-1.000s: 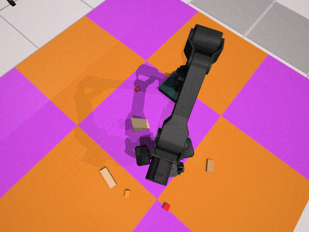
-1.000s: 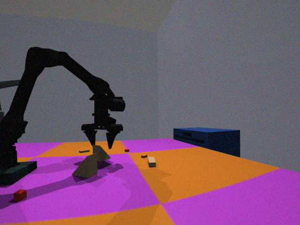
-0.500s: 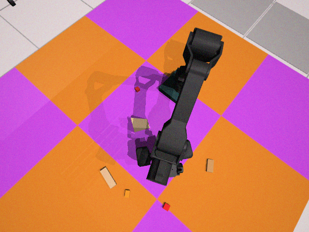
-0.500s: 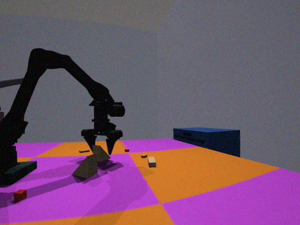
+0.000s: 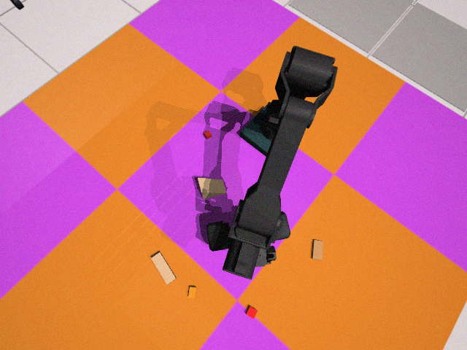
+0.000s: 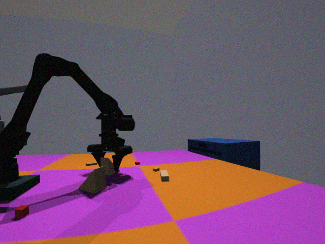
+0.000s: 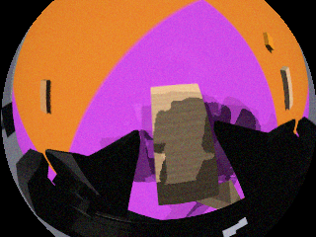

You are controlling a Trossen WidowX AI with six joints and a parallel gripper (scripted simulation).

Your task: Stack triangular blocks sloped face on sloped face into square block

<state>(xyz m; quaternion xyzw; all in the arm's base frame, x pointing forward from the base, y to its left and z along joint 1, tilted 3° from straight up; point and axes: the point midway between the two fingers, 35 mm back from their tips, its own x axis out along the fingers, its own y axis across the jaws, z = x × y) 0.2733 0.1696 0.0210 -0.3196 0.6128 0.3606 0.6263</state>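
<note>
One tan triangular block (image 6: 108, 168) (image 7: 180, 143) stands on the table between my fingers; the arm hides it in the top view. My gripper (image 6: 107, 169) (image 7: 178, 130) points down around this block, its fingers low on either side. It is open: in the wrist view a gap shows between the left finger and the block, and the right finger is close to the other side. The other triangular block (image 5: 217, 186) (image 6: 93, 181) (image 7: 228, 194) rests on the table nearer the arm's base, apart from the fingers. Its triangular end shows in the exterior view.
A red cube (image 5: 207, 134) (image 6: 21, 212) lies near the base. Farther out lie another red cube (image 5: 251, 311) (image 6: 137, 162), an orange block (image 5: 192, 292) (image 6: 156, 169), a long pale block (image 5: 163, 267) (image 6: 164, 175) and a short tan block (image 5: 317, 249) (image 7: 44, 96).
</note>
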